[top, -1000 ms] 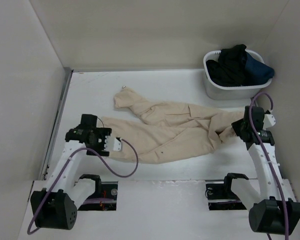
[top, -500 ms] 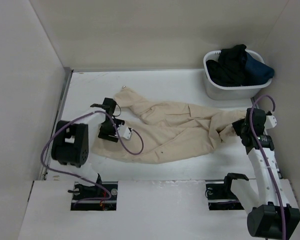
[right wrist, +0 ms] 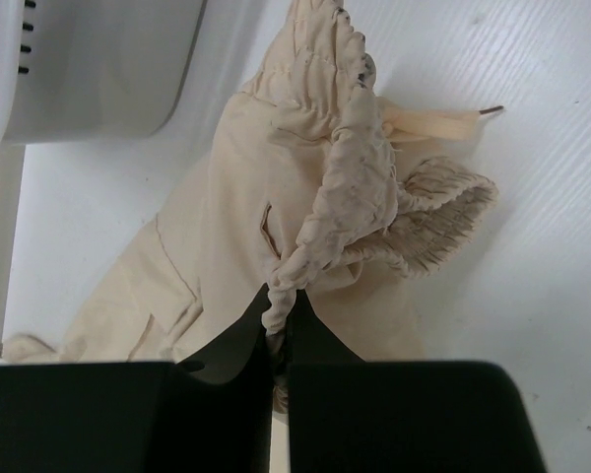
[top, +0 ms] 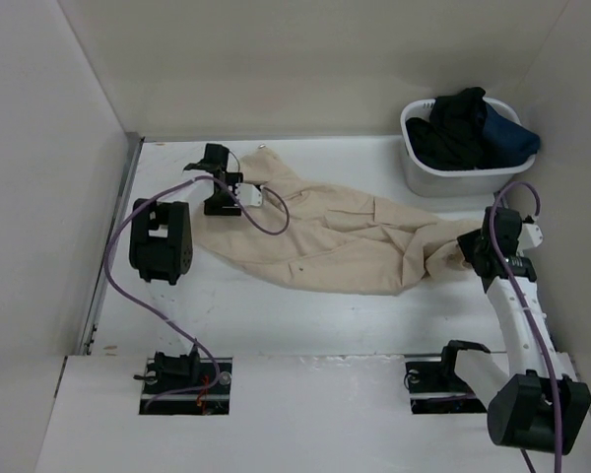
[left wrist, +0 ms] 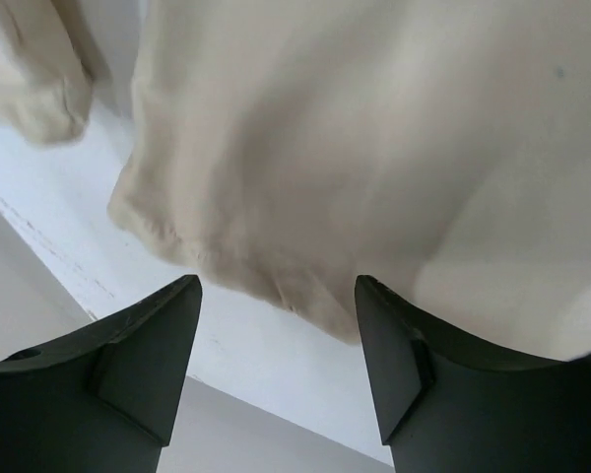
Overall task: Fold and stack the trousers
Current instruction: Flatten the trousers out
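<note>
Your right gripper point(right wrist: 279, 310) sits at 3 o'clock on the table point(top: 276, 315). It is clenched on the trousers point(top: 345, 241), with the gathered elastic waistband pinched between its fingers. From there the beige cloth lies spread across the middle of the table toward 11 o'clock. At that far end your left gripper point(left wrist: 276, 296) is released, fingers apart with nothing between them and a leg hem just beyond the tips. At 1 o'clock, a white basket point(top: 443, 182) holds dark garments point(top: 463, 128).
</note>
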You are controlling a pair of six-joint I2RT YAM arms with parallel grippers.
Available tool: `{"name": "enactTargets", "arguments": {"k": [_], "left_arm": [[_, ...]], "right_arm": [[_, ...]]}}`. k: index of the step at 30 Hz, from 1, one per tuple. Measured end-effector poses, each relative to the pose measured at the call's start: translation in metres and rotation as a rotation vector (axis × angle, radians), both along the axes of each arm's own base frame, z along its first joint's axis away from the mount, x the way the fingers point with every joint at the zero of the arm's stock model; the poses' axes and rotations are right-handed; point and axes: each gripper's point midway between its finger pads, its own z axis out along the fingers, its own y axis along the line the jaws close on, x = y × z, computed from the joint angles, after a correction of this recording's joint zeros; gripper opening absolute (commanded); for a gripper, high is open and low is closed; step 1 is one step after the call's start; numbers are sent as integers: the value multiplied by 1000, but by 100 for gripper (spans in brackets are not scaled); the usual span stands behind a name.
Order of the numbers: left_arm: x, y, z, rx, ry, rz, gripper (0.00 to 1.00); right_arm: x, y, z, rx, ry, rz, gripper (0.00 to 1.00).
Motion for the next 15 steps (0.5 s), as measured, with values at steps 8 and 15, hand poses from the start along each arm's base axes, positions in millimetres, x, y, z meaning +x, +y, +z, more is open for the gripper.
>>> {"name": "enactTargets", "arguments": {"k": [8, 15], "left_arm": [[-85, 62, 47, 54, 19, -29, 65], [-131, 79, -5, 112, 189, -48, 66]], "right_arm": [[13, 11, 4, -3, -42, 42, 1], [10, 12, -6, 1, -32, 41, 1]]}}
